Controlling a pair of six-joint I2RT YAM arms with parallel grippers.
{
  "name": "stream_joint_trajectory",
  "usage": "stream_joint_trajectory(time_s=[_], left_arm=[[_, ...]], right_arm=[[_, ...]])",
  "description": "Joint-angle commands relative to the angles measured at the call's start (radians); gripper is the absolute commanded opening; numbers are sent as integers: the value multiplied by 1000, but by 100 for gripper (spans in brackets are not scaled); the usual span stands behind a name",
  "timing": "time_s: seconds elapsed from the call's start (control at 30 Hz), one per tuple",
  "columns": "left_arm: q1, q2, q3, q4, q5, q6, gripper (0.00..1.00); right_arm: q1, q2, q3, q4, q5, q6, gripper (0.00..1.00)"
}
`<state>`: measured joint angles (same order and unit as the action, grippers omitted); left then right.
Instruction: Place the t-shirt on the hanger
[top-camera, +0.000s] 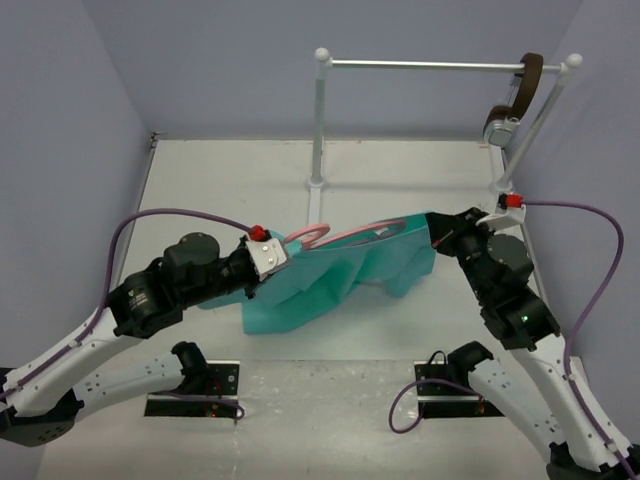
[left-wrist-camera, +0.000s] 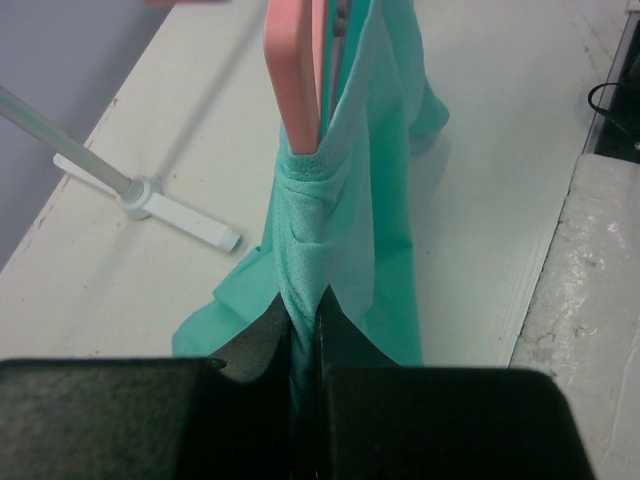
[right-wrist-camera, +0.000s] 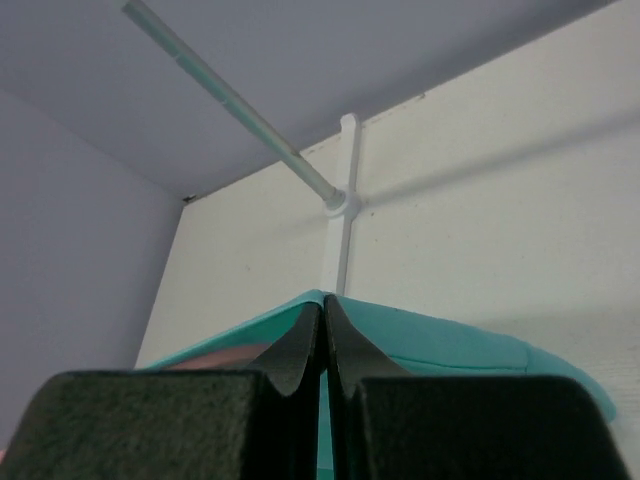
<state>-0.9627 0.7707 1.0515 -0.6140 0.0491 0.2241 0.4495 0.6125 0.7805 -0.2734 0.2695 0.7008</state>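
Both hands are clamped on the t-shirt (top-camera: 345, 275), strung over the counter (top-camera: 220, 180): left hand (top-camera: 272, 260) at its 9 o'clock end, right hand (top-camera: 440, 232) at 3 o'clock. The hanger (top-camera: 325, 236) looks only partly tucked in. Pull harder and it may slide out, or the cloth may slip free.

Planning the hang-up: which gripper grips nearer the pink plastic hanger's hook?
The left gripper: the pink plastic hanger hooks round beside it. The right gripper pinches the teal cloth t-shirt farther off.

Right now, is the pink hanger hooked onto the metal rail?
No, the hanger is partly inside the t-shirt, well below and in front of the rail.
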Motion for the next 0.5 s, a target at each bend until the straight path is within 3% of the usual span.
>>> stream_joint_trajectory(time_s=[0.0,0.2,0.33,0.47], left_arm=[[4,28,37,32,-22,29,0],[4,155,202,189,170,10,0],[4,353,402,217,266,-47,0],[4,419,403,321,369,-129,0]], right_arm=[[-22,-19,197,-143,-129,-138,0],[21,209,461,-303,-630,-219,0],[183,271,618,-392,-621,-260,0],[184,242,577,-395,-610,-262,0]])
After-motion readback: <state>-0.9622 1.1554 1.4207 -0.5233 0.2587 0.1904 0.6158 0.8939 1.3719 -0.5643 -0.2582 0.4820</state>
